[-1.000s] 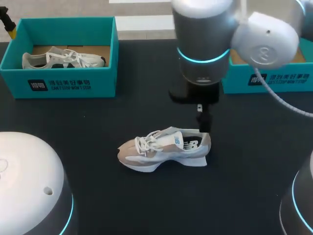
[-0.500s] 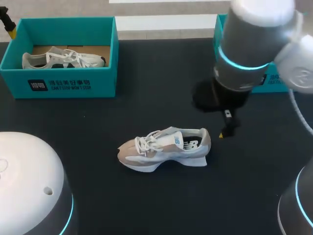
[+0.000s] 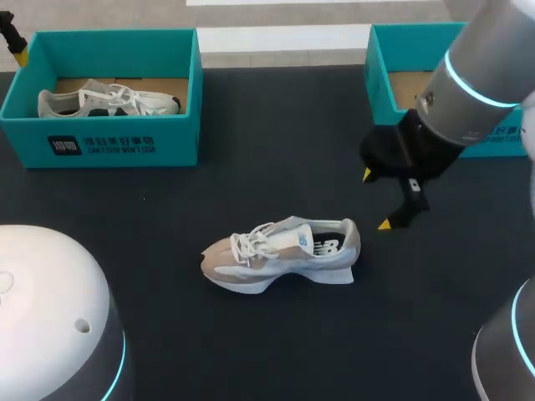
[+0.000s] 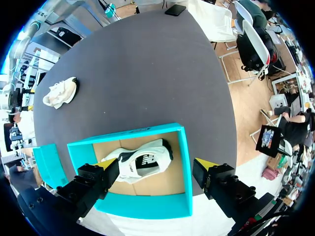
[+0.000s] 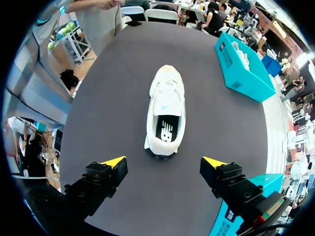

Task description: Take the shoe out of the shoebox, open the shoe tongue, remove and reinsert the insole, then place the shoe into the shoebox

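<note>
Shoe (image 5: 166,105) lies before parted right jaws; only the wrist view shows left jaws parted.

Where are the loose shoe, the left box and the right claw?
shoe (image 3: 280,253), head view, its side.
left box (image 3: 117,144), head view, front wall.
right gripper (image 3: 374,199), head view, midway between yellow tips.

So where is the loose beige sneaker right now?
In the head view the beige sneaker stands on its sole in the middle of the black table, its heel near the open right gripper.
</note>
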Controlling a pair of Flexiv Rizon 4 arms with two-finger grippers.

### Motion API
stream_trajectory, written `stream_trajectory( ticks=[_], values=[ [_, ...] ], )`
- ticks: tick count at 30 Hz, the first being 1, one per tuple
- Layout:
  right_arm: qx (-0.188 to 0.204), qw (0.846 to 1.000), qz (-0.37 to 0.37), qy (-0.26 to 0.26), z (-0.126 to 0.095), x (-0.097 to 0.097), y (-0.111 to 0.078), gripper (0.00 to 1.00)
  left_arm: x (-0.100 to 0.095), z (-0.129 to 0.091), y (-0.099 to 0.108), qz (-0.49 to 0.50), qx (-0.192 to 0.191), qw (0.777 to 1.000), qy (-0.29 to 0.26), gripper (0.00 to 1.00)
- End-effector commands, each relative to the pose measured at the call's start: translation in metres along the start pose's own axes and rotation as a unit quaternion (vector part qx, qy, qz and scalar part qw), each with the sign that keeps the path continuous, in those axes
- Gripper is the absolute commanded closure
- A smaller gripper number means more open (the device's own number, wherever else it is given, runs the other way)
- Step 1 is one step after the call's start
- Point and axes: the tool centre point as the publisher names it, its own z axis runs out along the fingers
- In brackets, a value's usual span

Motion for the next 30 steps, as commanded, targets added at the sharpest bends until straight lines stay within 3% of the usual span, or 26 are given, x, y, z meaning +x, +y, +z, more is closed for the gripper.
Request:
stream_trajectory(
  ticks=[1,5,11,15,30],
  values=[
    [-0.042,0.999,-0.001,-0.002,0.002,0.002,-0.004,0.0,0.0,0.0,-0.001,0.0,0.0,1.0,0.001,0.0],
    [-0.112,0.994,0.018,0.001,0.008,0.002,-0.011,0.0,0.0,0.0,-0.001,0.0,0.0,1.0,0.001,0.0],
    [-0.155,0.987,0.04,0.002,0.011,0.005,-0.025,0.0,0.0,0.0,-0.001,0.0,0.0,1.0,0.001,0.0],
    [-0.215,0.974,0.064,-0.012,0.011,0.004,-0.031,0.0,0.0,0.0,-0.001,0.0,0.0,1.0,0.001,0.0],
    [-0.292,0.953,0.078,-0.009,0.042,0.007,-0.059,0.0,0.0,0.0,-0.001,0.0,0.0,1.0,0.001,0.0]
  ],
)
